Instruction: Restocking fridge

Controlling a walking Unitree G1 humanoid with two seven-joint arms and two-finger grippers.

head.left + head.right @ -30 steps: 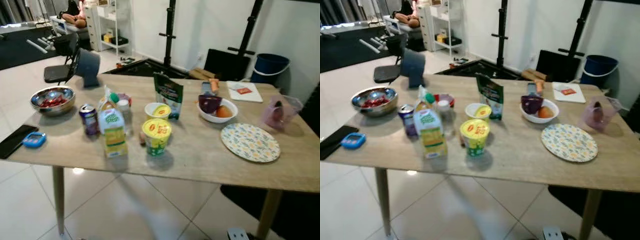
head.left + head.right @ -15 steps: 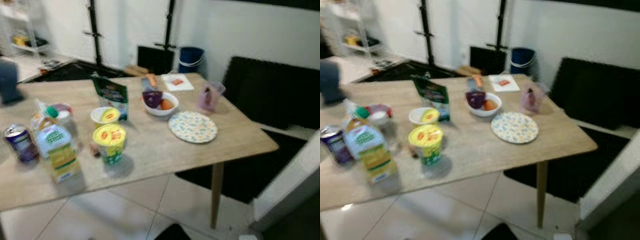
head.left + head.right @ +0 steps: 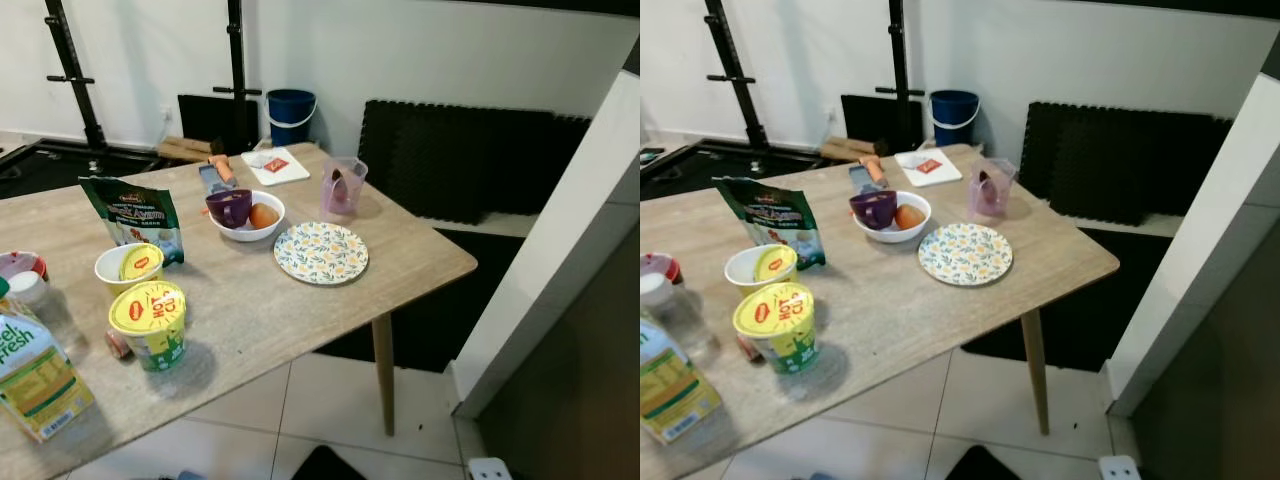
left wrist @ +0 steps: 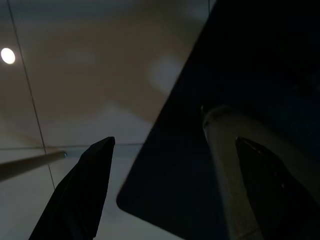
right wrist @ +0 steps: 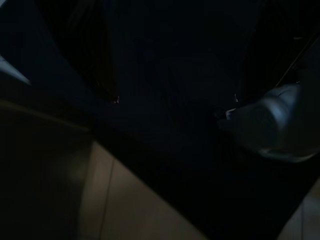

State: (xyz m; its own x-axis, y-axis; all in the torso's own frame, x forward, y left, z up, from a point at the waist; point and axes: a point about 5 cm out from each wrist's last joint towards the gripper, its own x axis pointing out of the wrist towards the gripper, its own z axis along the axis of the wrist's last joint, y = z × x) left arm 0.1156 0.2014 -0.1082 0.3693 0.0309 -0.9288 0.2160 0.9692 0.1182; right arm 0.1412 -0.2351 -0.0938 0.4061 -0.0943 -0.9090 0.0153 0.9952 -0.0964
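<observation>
1. a light wooden table (image 3: 300,310) stands on a pale tiled floor (image 3: 330,420), its right corner pointing toward a white wall pillar (image 3: 560,240) at the right of the head views.
2. near the table's front edge stands a yellow-lidded tub (image 3: 149,325), and just behind it a white cup (image 3: 128,270) with a yellow lid inside.
3. a green pouch (image 3: 133,216) stands upright behind the white cup, further from the front edge.
4. at the table's front left, cut by the frame, lies a juice carton (image 3: 30,380); behind it a clear bottle with a white cap (image 3: 25,295) and a red-rimmed container (image 3: 20,266).
5. toward the middle of the table a white bowl (image 3: 246,217) holds a purple cup (image 3: 229,207) and an orange fruit (image 3: 263,215).
6. a flowered plate (image 3: 321,252) lies just right of the bowl, nearer the right edge.
7. a pink measuring jug (image 3: 341,185) stands near the far right edge; a white board (image 3: 272,165) sits at the far corner, with a peeler or knife (image 3: 215,175) beside it.
8. a blue bucket (image 3: 291,113) and black mats (image 3: 450,160) stand against the wall beyond the table.
9. the left gripper (image 4: 170,190) hangs over tiled floor and a dark mat, its two fingers (image 4: 80,195) spread wide apart with nothing between them.
10. the right wrist view is very dark; i cannot tell how the right gripper's fingers stand.
</observation>
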